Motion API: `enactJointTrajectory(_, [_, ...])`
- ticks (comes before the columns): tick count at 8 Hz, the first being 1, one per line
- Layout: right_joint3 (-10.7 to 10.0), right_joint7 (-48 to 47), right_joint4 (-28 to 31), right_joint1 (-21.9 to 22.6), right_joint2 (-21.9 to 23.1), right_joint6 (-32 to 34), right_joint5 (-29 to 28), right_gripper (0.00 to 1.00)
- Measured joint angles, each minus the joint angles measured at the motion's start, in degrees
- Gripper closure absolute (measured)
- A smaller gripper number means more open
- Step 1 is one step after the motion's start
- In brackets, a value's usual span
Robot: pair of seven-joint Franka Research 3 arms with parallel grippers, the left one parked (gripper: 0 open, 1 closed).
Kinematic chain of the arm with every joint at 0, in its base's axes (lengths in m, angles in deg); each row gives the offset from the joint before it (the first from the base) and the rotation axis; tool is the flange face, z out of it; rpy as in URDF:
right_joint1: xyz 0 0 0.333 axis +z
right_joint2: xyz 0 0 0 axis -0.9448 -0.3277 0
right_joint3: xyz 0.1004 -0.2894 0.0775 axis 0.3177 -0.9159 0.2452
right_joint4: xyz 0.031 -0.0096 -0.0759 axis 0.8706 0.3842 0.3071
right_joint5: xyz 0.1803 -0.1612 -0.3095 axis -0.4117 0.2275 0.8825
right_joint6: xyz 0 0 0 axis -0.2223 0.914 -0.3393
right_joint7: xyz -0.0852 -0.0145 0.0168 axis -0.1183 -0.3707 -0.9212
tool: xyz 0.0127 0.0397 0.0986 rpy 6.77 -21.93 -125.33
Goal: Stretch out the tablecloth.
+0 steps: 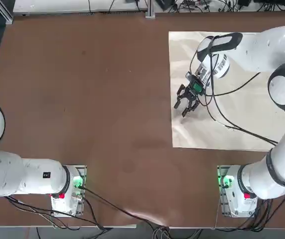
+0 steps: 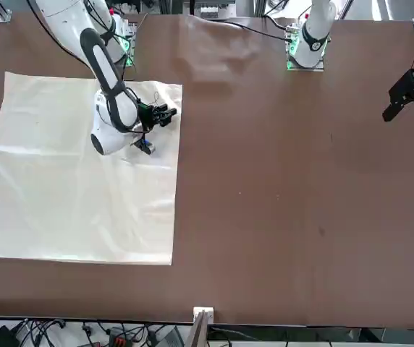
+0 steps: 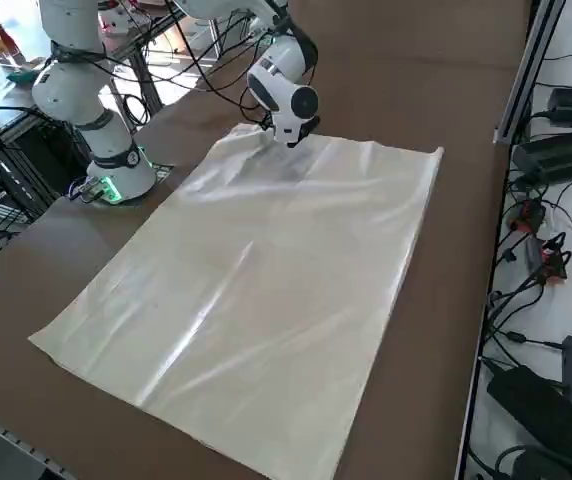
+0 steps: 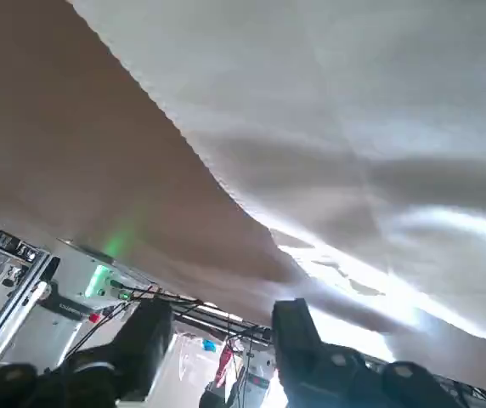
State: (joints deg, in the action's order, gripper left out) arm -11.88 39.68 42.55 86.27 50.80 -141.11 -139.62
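Now the tablecloth (image 1: 232,89) lies spread nearly flat on the brown tabletop (image 1: 82,89), filling the upper right quarter of the top view. Above its left edge hovers the right tool (image 1: 186,105), fingers (image 4: 298,340) parted with nothing between them.

One tablecloth (image 1: 232,99) lies on one table (image 1: 82,99), beneath one right gripper (image 1: 186,103).
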Motion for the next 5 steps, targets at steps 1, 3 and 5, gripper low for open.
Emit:
enactJointTrajectory(1, [-0.14, 0.00, -0.77, -0.02, 0.00, -0.04, 0.00, 0.22])
enactJointTrajectory(3, [-1.45, 0.01, -3.93, -0.04, 0.01, -0.16, 0.55, 0.18])
enactJointTrajectory(5, [-5.89, 0.19, -11.03, -0.18, 0.10, -0.34, 6.16, 0.00])
